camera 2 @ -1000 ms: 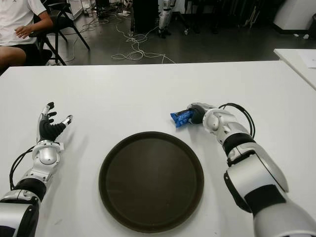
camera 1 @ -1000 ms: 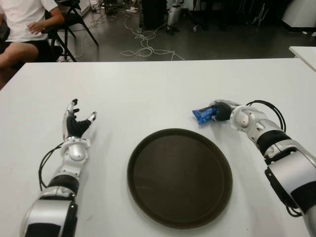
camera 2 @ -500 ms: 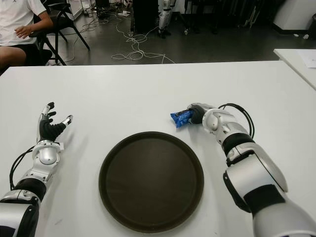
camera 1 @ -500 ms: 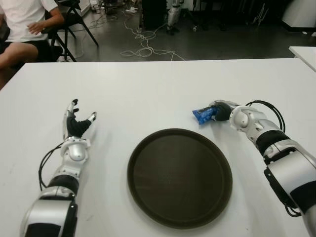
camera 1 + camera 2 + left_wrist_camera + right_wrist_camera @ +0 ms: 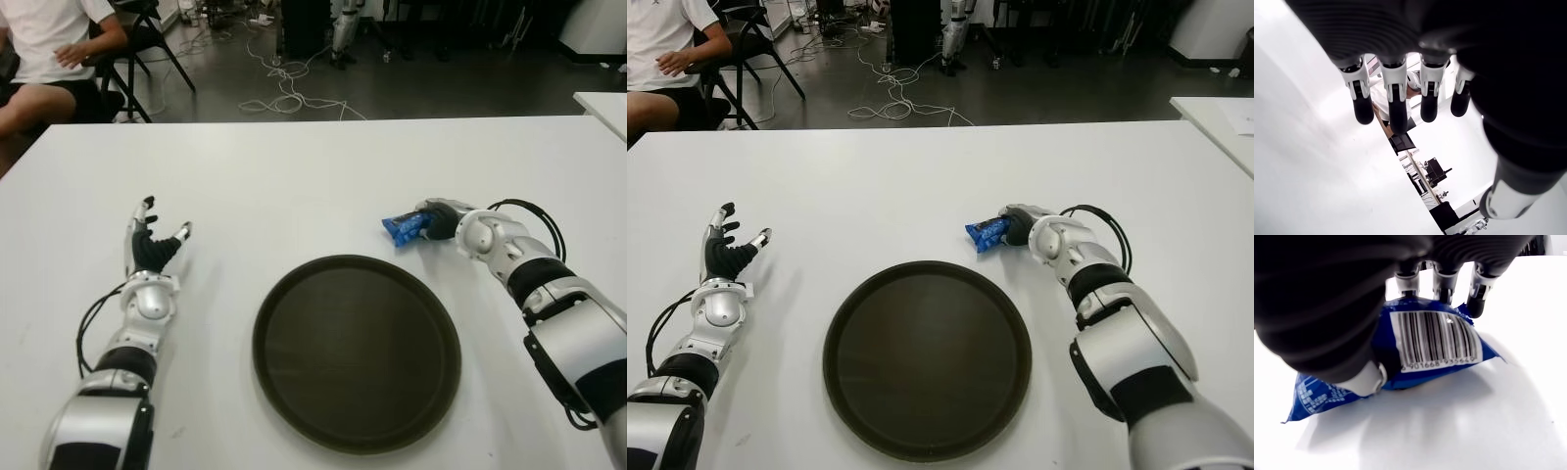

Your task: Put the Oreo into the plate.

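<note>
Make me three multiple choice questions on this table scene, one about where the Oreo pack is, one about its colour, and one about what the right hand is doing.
1. Where is the Oreo pack?
A. on the plate
B. on the table beyond the plate's far right edge
C. by the left hand

2. What colour is the pack?
A. red
B. green
C. blue

3. What is the right hand doing?
A. gripping the pack
B. hovering open
C. touching the plate

Answers: B, the plate holds nothing; C, blue wrapper; A, fingers and thumb close around it, while the left hand is open.
</note>
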Action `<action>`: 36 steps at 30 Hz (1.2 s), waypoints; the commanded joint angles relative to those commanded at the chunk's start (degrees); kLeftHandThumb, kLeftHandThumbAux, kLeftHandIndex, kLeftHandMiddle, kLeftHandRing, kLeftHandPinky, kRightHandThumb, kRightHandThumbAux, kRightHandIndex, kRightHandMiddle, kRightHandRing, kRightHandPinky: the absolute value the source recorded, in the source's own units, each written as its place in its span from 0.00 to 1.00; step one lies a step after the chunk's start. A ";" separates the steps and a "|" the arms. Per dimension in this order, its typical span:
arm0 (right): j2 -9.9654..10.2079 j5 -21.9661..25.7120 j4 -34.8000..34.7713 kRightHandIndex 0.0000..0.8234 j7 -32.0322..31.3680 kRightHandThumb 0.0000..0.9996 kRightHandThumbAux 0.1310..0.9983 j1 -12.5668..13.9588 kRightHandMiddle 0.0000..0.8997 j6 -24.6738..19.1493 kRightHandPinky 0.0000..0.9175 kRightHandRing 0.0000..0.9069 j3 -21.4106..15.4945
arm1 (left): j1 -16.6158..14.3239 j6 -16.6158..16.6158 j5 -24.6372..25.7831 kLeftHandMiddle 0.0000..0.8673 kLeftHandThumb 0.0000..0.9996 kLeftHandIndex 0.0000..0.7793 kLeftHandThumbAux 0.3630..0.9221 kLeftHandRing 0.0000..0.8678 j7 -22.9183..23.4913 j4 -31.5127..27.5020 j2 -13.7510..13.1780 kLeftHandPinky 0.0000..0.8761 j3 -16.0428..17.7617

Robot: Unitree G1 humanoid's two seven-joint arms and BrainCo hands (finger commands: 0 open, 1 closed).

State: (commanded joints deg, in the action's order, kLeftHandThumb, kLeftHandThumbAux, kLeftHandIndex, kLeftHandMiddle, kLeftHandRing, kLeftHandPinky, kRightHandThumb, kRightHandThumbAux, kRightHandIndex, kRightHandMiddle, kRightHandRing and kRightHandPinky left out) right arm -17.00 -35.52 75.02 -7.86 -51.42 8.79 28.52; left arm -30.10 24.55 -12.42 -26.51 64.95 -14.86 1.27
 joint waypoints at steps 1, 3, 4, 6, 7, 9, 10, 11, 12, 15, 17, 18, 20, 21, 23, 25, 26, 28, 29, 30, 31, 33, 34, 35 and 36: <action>0.00 0.04 -0.02 0.50 0.12 0.69 0.69 0.03 0.16 0.06 0.09 0.13 -0.04 | 0.01 0.04 0.05 0.15 0.25 0.10 0.61 0.16 0.09 0.00 0.00 0.18 0.02; 0.01 0.20 -0.06 0.50 0.39 0.69 0.69 0.10 0.15 0.17 0.09 0.13 -0.19 | 0.03 0.07 0.10 0.15 0.26 0.10 0.61 0.16 0.23 0.00 -0.02 0.18 0.03; 0.01 0.30 -0.08 0.50 0.51 0.69 0.69 0.14 0.15 0.22 0.08 0.13 -0.28 | 0.05 0.07 0.11 0.15 0.25 0.10 0.60 0.16 0.29 -0.01 -0.03 0.18 0.03; 0.04 0.86 -0.17 0.50 1.02 0.69 0.69 0.32 0.15 0.41 0.09 0.13 -0.88 | 0.09 0.14 0.12 0.14 0.25 0.10 0.60 0.16 0.46 -0.04 -0.06 0.18 0.04; 0.09 1.35 -0.25 0.50 1.41 0.69 0.69 0.43 0.15 0.51 0.09 0.13 -1.40 | 0.12 0.22 0.12 0.14 0.24 0.09 0.60 0.16 0.51 -0.05 -0.07 0.18 0.05; 0.33 2.80 -0.49 0.50 2.98 0.69 0.69 0.80 0.18 0.68 0.12 0.16 -3.03 | 0.17 0.43 0.15 0.14 0.24 0.09 0.60 0.16 0.59 -0.08 -0.08 0.19 0.09; 0.41 3.14 -0.54 0.50 3.40 0.69 0.69 0.89 0.19 0.72 0.14 0.18 -3.47 | 0.19 0.49 0.16 0.14 0.24 0.09 0.60 0.16 0.62 -0.09 -0.09 0.19 0.11; 0.62 4.04 -0.66 0.50 4.63 0.69 0.69 1.19 0.20 0.86 0.15 0.18 -4.52 | 0.21 0.56 0.23 0.14 0.24 0.09 0.60 0.16 0.72 -0.10 -0.08 0.20 0.14; 0.96 5.61 -0.84 0.50 6.39 0.69 0.69 1.62 0.23 1.11 0.21 0.22 -6.20 | 0.23 0.59 0.29 0.14 0.24 0.09 0.60 0.16 0.86 -0.12 -0.09 0.19 0.18; 1.94 10.35 -1.16 0.51 11.22 0.69 0.69 2.60 0.44 1.52 0.46 0.45 -11.43 | 0.17 0.52 0.28 0.14 0.24 0.10 0.60 0.16 1.05 0.02 -0.17 0.20 0.20; 2.34 12.21 -1.14 0.51 13.07 0.70 0.69 2.85 0.53 1.62 0.54 0.54 -13.55 | 0.11 0.47 0.22 0.15 0.23 0.10 0.60 0.17 1.04 0.13 -0.22 0.20 0.16; 2.56 13.44 -1.08 0.51 13.99 0.70 0.69 2.95 0.58 1.71 0.58 0.58 -14.90 | 0.08 0.46 0.14 0.15 0.23 0.10 0.59 0.17 0.99 0.18 -0.26 0.21 0.11; 3.00 15.48 -1.05 0.51 15.44 0.70 0.69 3.17 0.65 1.94 0.63 0.64 -17.17 | 0.04 0.46 0.01 0.15 0.23 0.10 0.59 0.18 0.90 0.25 -0.31 0.23 0.03; 3.17 16.13 -1.08 0.52 15.88 0.70 0.69 3.25 0.69 2.06 0.67 0.69 -17.94 | 0.02 0.47 -0.02 0.15 0.23 0.10 0.59 0.19 0.87 0.27 -0.32 0.24 0.01; 3.41 17.45 -1.17 0.52 16.77 0.70 0.69 3.44 0.76 2.52 0.73 0.74 -19.45 | 0.07 0.54 0.01 0.16 0.23 0.10 0.59 0.19 0.88 0.22 -0.28 0.23 0.04; 3.54 18.44 -1.22 0.52 17.17 0.70 0.69 3.50 0.78 2.92 0.75 0.77 -20.56 | 0.06 0.52 0.08 0.15 0.24 0.10 0.58 0.18 0.88 0.19 -0.23 0.22 0.09; 3.60 18.90 -1.24 0.53 17.29 0.70 0.69 3.53 0.80 3.10 0.77 0.79 -21.07 | 0.04 0.50 0.12 0.15 0.24 0.10 0.59 0.18 0.88 0.19 -0.21 0.21 0.12; 3.96 22.07 -1.51 0.53 17.08 0.70 0.69 3.42 0.83 3.46 0.79 0.81 -24.23 | 0.07 0.40 0.08 0.16 0.23 0.10 0.59 0.18 0.70 0.02 -0.15 0.22 0.11; 4.06 23.07 -1.59 0.53 16.90 0.70 0.68 3.36 0.84 3.52 0.80 0.82 -25.26 | 0.09 0.37 0.03 0.16 0.23 0.10 0.59 0.18 0.62 -0.05 -0.14 0.22 0.08; 4.14 24.24 -1.74 0.53 16.56 0.70 0.68 3.34 0.85 3.60 0.81 0.83 -26.44 | 0.10 0.30 -0.05 0.16 0.23 0.10 0.60 0.18 0.48 -0.11 -0.13 0.21 0.03; 4.17 24.83 -1.82 0.53 16.34 0.70 0.68 3.33 0.87 3.64 0.82 0.84 -27.07 | 0.11 0.26 -0.10 0.16 0.23 0.10 0.61 0.18 0.39 -0.13 -0.12 0.21 0.01; 4.23 25.92 -2.06 0.53 15.85 0.70 0.68 3.44 0.88 3.84 0.84 0.85 -28.22 | 0.11 0.19 -0.19 0.16 0.22 0.10 0.61 0.18 0.22 -0.15 -0.13 0.21 -0.03; 4.34 26.42 -2.12 0.53 15.56 0.70 0.68 3.51 0.88 3.91 0.84 0.86 -28.71 | 0.13 0.13 -0.28 0.16 0.22 0.10 0.62 0.18 0.13 -0.21 -0.15 0.21 -0.07; 4.41 26.75 -2.17 0.53 15.34 0.70 0.68 3.56 0.89 3.96 0.85 0.86 -29.05 | 0.14 0.09 -0.34 0.16 0.22 0.10 0.62 0.18 0.05 -0.25 -0.16 0.21 -0.11; 4.51 27.27 -2.20 0.53 14.94 0.70 0.68 3.57 0.89 3.92 0.85 0.87 -29.49 | 0.13 0.01 -0.43 0.16 0.22 0.09 0.62 0.18 -0.05 -0.24 -0.20 0.22 -0.17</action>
State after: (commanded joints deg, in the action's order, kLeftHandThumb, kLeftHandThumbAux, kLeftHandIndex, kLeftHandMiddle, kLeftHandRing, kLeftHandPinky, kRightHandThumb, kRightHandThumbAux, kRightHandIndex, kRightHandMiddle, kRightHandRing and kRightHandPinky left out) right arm -12.49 -8.25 72.82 7.08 -47.86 12.71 -0.97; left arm -29.98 24.57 -12.86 -26.56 64.72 -15.06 1.10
